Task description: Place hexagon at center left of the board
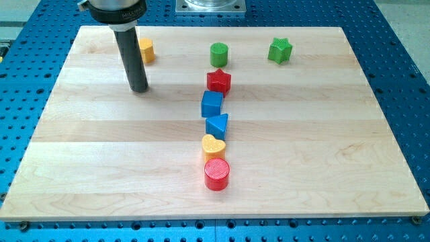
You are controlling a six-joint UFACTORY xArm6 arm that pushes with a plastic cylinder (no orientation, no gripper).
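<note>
The bench [80, 168] is the biggest thing I see, a pale wooden board lying on a blue perforated surface [403, 81], with a grey metal plate [210, 6] just past its edge at the view's top. No containers are on it, only 8 loose blocks. My rod [131, 57] comes down from the view's top left, dark and upright, and my tip [138, 89] rests on the bench in the upper left part; this arm carries no jaws, so there is nothing released or clenched to report, and nothing is held. The hexagon [146, 50], a yellow-orange block, sits near the view's top left edge, partly hidden behind the rod; my tip stands just below it and slightly to the view's left, and I cannot tell whether the rod touches it. To the view's right along the top are a green cylinder [219, 54] and, further right, a green star [280, 50]. Below the cylinder a column of 5 blocks runs toward the view's bottom: a red star [218, 81], a blue cube [211, 104], a blue triangle [217, 126], a yellow heart [213, 146] and a red cylinder [217, 174], each close to or touching its neighbour. My tip is well apart from that column.
</note>
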